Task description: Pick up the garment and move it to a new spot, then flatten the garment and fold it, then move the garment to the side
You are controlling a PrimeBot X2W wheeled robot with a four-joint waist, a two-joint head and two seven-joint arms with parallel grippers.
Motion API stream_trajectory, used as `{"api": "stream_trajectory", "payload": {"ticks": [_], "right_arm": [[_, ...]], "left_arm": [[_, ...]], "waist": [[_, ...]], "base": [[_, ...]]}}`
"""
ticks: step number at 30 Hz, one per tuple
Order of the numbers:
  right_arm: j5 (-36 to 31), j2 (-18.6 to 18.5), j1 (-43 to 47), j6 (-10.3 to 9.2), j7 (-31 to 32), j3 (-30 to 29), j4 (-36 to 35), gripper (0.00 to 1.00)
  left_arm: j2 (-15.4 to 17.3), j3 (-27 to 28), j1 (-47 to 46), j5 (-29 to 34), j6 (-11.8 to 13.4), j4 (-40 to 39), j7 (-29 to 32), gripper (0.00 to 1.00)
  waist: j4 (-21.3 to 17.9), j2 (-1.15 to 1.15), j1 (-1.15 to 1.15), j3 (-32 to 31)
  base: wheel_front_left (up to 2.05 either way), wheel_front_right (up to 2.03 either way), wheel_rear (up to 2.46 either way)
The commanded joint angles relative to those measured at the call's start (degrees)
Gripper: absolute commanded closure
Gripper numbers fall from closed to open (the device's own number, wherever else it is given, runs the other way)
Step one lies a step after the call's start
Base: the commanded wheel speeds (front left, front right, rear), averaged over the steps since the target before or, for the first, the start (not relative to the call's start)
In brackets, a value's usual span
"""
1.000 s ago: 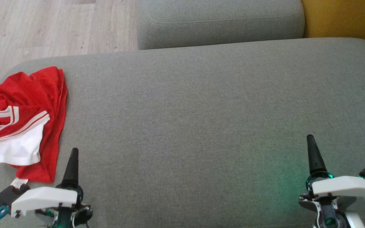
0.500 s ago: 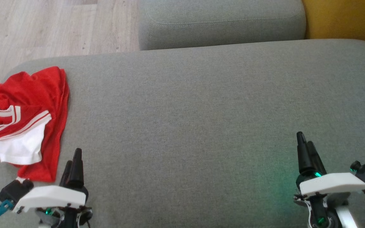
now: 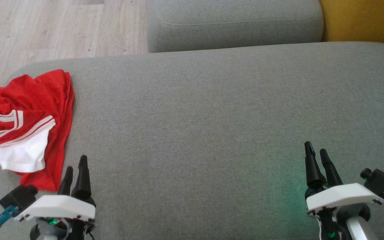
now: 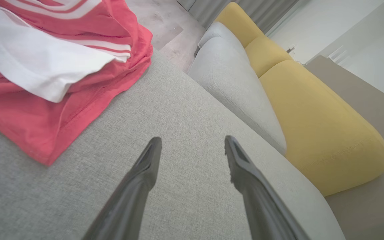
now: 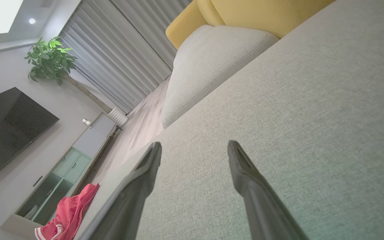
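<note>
A crumpled red garment [image 3: 32, 113] with white stripes and a white panel lies at the left end of the grey sofa seat [image 3: 195, 133]. It also fills the upper left of the left wrist view as the garment [image 4: 48, 76], and shows far off as the garment [image 5: 68, 213] in the right wrist view. My left gripper [image 3: 75, 166] hovers open just right of the garment's near corner, nothing between its fingers. At the lower right, my right gripper [image 3: 316, 154] is open over bare cushion, far from the garment.
A second grey cushion [image 3: 235, 23] sits behind the seat, with a yellow sofa part [image 3: 365, 20] at the back right. Wooden floor [image 3: 45, 30] lies beyond the seat's left and far edges. A TV, cabinet and plant stand across the room.
Both wrists have rolled, so each gripper now shows two separate fingers instead of one. The right gripper has drifted left. The garment has not moved.
</note>
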Motion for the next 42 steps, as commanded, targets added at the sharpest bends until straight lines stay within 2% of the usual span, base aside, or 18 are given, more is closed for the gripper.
{"api": "stream_trajectory", "payload": {"ticks": [1, 19, 42], "right_arm": [[-1.9, -0.6, -3.4, -0.02, -0.9, 1.0, -1.6, 0.00], [-13.5, -1.0, -4.0, -0.03, -3.8, 0.6, -1.1, 0.00], [-28.5, -0.4, -4.0, -0.04, -7.6, 0.8, 0.2, 0.00]], "left_arm": [[1.4, 0.5, -1.3, 1.9, -0.1, -2.1, -0.8, 0.00], [2.8, -1.1, -1.1, 15.0, -1.1, -1.9, -3.6, 0.00], [4.6, -2.2, -0.5, 32.4, 0.3, -3.5, -7.5, 0.00]], "waist": [[0.0, 0.00, 0.00, 0.0], [0.1, 0.00, 0.00, -0.1], [0.3, 0.00, 0.00, 0.3]], "base": [[0.00, 0.00, 0.00], [0.00, 0.00, 0.00], [0.00, 0.00, 0.00]]}}
